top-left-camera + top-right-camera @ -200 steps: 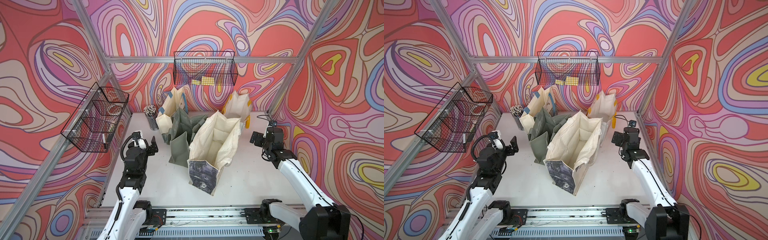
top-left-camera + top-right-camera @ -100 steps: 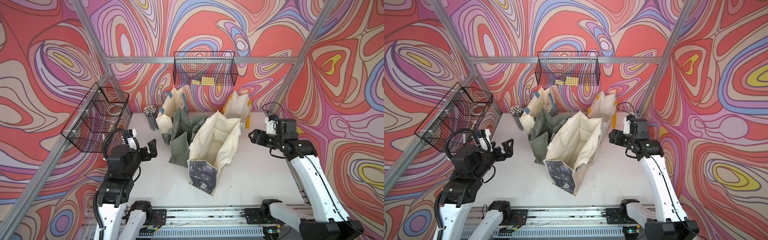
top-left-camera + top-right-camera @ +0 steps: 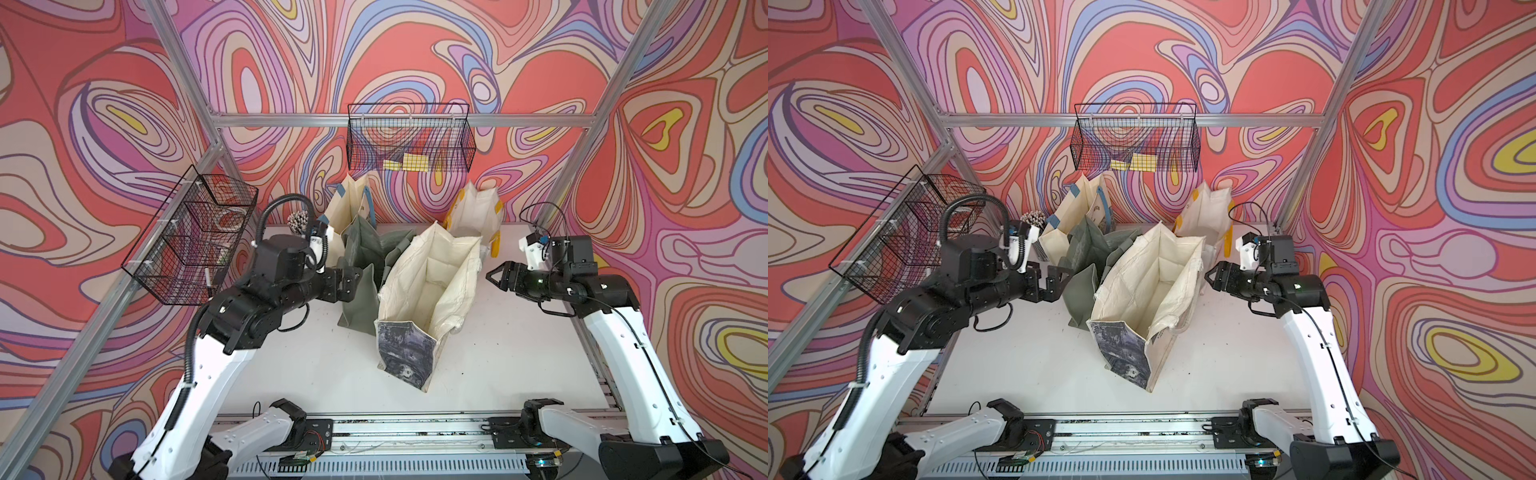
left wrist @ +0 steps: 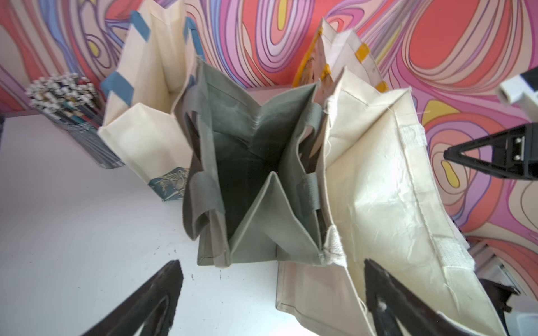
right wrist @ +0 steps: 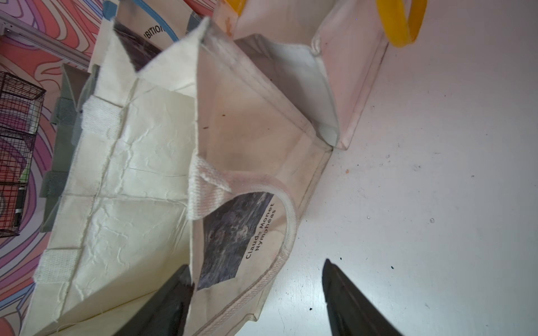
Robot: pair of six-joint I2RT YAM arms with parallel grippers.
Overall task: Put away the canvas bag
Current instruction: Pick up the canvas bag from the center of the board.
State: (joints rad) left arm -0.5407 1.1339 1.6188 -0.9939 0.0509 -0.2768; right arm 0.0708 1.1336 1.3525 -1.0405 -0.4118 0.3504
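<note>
Right wrist view: right pincer (image 5: 256, 263), spread, faces canvas bag (image 5: 131, 174).

Your walls (image 3: 415, 62) swirl in red, pink, purple, blue and yellow, every band outlined dark. Your surface (image 3: 324, 357) is white with a few dark specks. The canvas bag (image 3: 428, 286) is cream, with a murky grey-blue painted print on its end and side and black lettering. You also have an olive green bag (image 3: 361, 245), a cream blue-handled bag (image 3: 353, 199) with a teal patterned band at its base, and a cream yellow-handled bag (image 3: 473, 212). The back basket (image 3: 409, 133) and side basket (image 3: 187, 249) are black wire, and the notes (image 3: 411, 163) in the back one are yellow. Your left gripper (image 3: 352, 283) and right gripper (image 3: 494, 276) are black.
</note>
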